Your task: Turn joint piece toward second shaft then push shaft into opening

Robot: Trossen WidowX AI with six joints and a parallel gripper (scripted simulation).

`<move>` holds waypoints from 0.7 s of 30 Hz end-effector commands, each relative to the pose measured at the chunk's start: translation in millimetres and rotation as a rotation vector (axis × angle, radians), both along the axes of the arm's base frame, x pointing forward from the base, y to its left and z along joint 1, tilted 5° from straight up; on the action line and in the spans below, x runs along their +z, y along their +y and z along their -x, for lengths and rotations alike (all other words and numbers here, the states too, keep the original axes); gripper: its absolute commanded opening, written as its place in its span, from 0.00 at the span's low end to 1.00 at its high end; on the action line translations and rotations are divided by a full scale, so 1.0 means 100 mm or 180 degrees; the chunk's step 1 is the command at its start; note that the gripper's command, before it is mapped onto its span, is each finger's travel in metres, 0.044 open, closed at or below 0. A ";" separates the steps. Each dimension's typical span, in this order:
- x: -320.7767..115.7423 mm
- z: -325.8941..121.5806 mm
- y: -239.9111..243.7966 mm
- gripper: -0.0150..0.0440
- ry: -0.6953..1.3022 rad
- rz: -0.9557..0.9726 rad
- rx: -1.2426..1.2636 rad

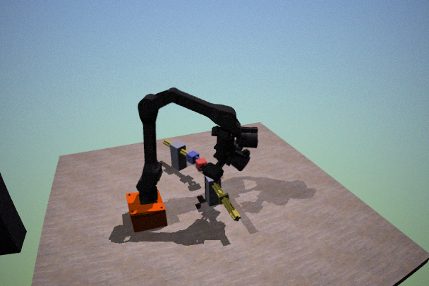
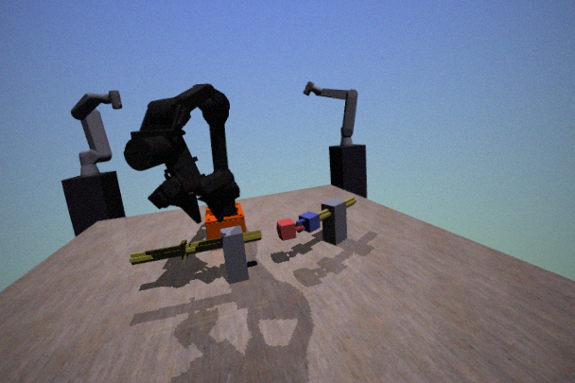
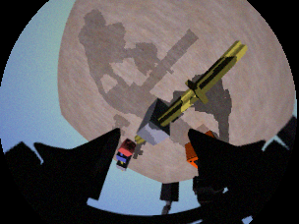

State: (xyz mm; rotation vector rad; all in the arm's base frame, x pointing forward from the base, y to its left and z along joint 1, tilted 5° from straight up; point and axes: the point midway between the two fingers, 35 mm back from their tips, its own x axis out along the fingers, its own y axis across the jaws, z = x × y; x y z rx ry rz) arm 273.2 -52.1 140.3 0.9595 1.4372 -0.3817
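The red joint piece (image 1: pixel 201 164) (image 2: pixel 287 229) (image 3: pixel 128 146) sits beyond a blue piece (image 1: pixel 192 157) (image 2: pixel 309 221) on the end of the first yellow shaft (image 1: pixel 167 143) (image 2: pixel 350 200), held in a grey block (image 1: pixel 178 157) (image 2: pixel 335 223). Its opening's exact direction cannot be told. The second yellow shaft (image 1: pixel 233 210) (image 2: pixel 142 257) (image 3: pixel 236 51) passes through another grey block (image 2: pixel 235 256) (image 3: pixel 153 134); its inner end stands apart from the red piece. A raised collar (image 2: pixel 184 250) (image 3: pixel 196 91) sits on its outer part. My gripper (image 2: pixel 210 221) (image 3: pixel 155 132) is open and empty, above the second shaft near its block.
The arm's orange base (image 1: pixel 146 211) (image 2: pixel 225 228) stands beside the two blocks. The wooden table (image 1: pixel 317 239) carries dark shadows of arm and shafts. Two grey arms stand on dark pedestals (image 2: pixel 95 202) (image 2: pixel 348 169) beyond the table.
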 end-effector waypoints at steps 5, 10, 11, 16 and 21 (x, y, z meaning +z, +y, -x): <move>-0.01 -0.03 -0.38 1.00 -0.0218 0.0401 0.0698; -0.01 -0.01 -0.62 1.00 -0.0305 0.0647 0.1165; -0.01 -0.01 -0.67 1.00 -0.0318 0.0694 0.1260; -0.01 0.03 -0.91 1.00 -0.0356 0.0921 0.1738; 0.00 0.08 -1.15 1.00 -0.0357 0.1125 0.2227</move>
